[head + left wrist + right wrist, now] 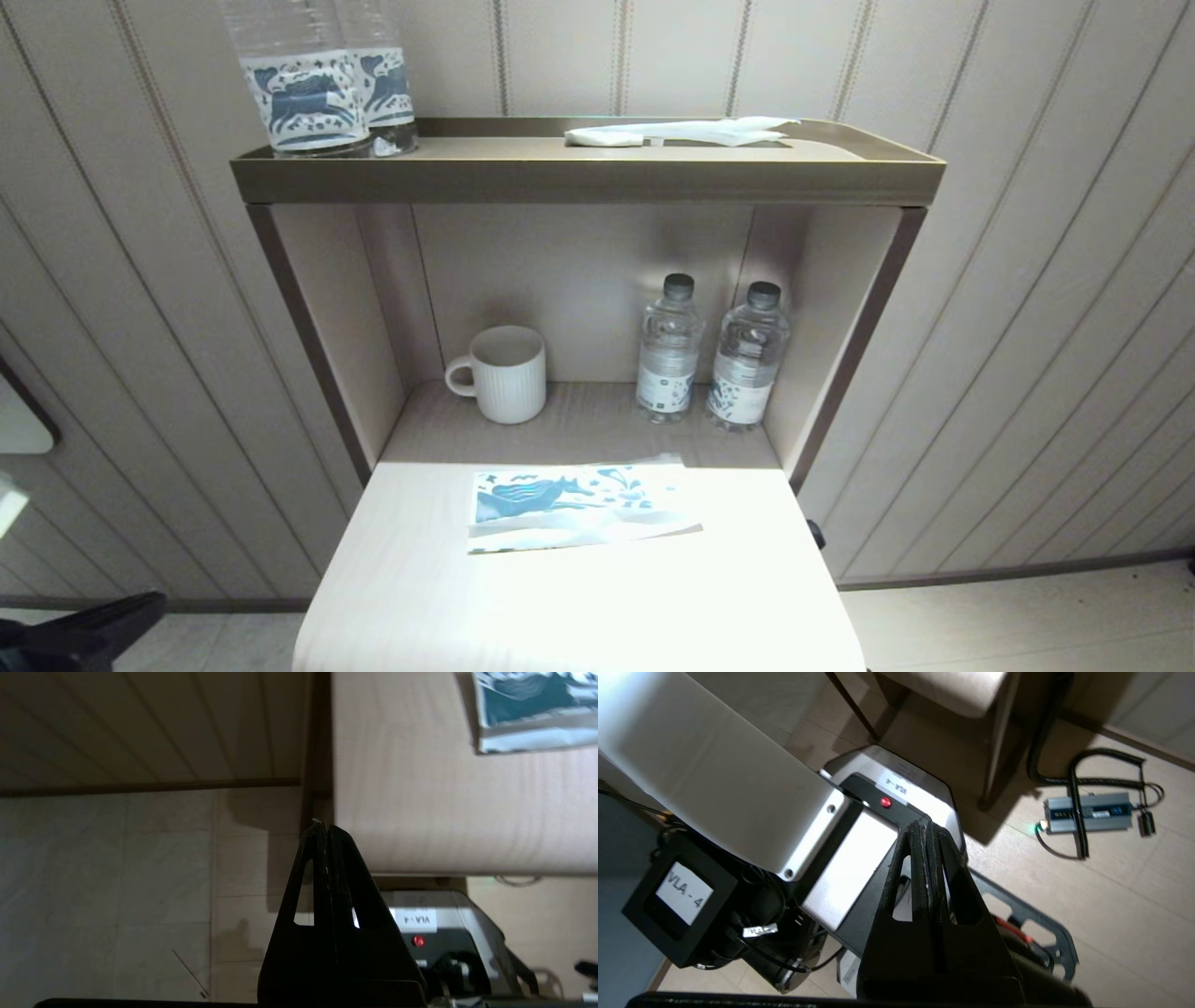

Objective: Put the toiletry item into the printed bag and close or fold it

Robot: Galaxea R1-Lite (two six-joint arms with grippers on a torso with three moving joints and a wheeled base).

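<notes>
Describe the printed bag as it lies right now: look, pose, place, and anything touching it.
The printed bag is a flat white pouch with a large blue horse and small blue motifs. It lies flat on the pale wooden tabletop, long side across the head view, just in front of the shelf opening. Its near edge looks folded over. Neither claw touches it; the left claw is shut, off the table's edge. No toothbrush shows.

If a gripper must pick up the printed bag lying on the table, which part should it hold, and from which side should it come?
Probably the right short end of the printed bag, where a pale lower layer sticks out past the printed face and looks slightly lifted. The rest lies flat on the table, leaving no edge to pinch. Come in low from the right side and slide one finger under that end.
</notes>
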